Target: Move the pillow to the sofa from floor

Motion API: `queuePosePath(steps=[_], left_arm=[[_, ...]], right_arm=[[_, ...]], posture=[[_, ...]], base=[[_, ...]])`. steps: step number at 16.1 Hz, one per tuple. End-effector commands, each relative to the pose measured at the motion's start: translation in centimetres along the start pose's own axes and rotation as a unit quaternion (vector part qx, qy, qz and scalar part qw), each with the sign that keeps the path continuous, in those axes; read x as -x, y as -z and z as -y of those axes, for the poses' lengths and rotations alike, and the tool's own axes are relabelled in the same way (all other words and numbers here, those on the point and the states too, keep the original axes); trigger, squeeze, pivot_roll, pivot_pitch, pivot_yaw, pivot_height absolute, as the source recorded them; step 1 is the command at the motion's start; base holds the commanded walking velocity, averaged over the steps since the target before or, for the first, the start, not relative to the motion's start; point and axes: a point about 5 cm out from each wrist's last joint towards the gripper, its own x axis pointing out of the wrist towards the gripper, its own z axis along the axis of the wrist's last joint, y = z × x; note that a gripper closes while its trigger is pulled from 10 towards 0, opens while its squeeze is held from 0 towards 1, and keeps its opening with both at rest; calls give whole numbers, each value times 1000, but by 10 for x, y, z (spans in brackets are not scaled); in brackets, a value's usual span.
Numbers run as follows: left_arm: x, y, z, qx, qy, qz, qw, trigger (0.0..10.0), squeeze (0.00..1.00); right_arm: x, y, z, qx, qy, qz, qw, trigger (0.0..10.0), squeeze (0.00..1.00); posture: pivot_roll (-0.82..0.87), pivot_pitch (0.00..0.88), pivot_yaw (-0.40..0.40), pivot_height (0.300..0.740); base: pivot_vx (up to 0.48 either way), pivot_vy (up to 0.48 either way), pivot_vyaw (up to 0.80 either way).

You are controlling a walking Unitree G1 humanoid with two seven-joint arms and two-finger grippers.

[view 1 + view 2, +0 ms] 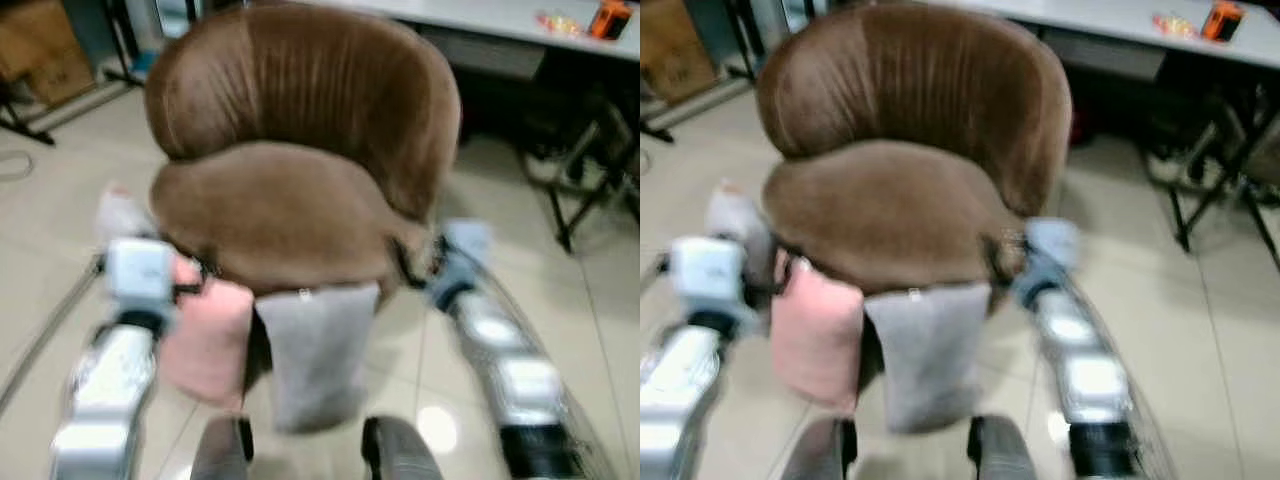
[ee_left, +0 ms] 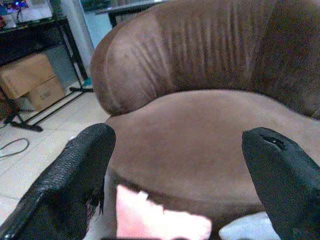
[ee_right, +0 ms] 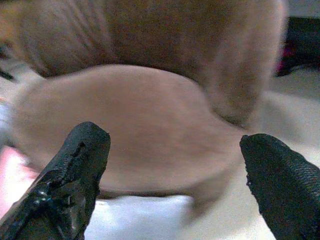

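Approach step: both claws spread and empty, nothing lifted yet.

Left gripper (image 2: 177,175) and right gripper (image 3: 172,175) flank the brown sofa (image 1: 300,150) seat, fingers wide apart. Pink pillow (image 1: 207,340) and grey pillow (image 1: 318,350) lean against the sofa front on the floor (image 1: 60,230). You likely need to lower and close in on one.

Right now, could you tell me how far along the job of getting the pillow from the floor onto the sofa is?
Early stage. Done: the robot stands at the brown sofa, arms raised either side of its seat. In hand: nothing; the left gripper and right gripper are both open. Left: the pink pillow and grey pillow lean against the sofa's front, off the seat, so grasping and lifting remain.
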Motion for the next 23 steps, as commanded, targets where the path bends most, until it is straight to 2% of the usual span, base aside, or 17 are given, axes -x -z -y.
queuePosePath(steps=[1,4,10,12,18,23], left_arm=[[2,1,-9,-9,-14,-5,1000,10000,0],[3,1,-9,-11,-12,-3,1000,10000,0],[3,0,-8,-22,-7,2,1000,10000,0],[2,-1,-8,-19,-10,5,1000,10000,0],[3,0,-7,-20,-12,7,1000,10000,0],[4,1,-9,-19,-11,8,1000,10000,0]], right_arm=[[-4,-4,-20,-1,-41,5,999,10000,0],[-4,-4,-18,-25,-35,10,999,10000,0],[-3,-2,-20,-24,-45,10,999,10000,0],[-1,-3,-18,-42,-44,21,998,10000,0],[0,-3,-17,-52,-39,25,998,10000,0],[-4,-2,-16,-23,-33,15,999,10000,0]], posture=[[-46,0,-62,615],[-44,0,-63,615],[-36,0,-63,610],[-36,0,-62,580],[-32,0,-66,525],[-31,0,-66,505]], base=[[289,0,800],[287,0,454],[229,0,0],[0,0,0],[0,0,0],[170,0,0]])
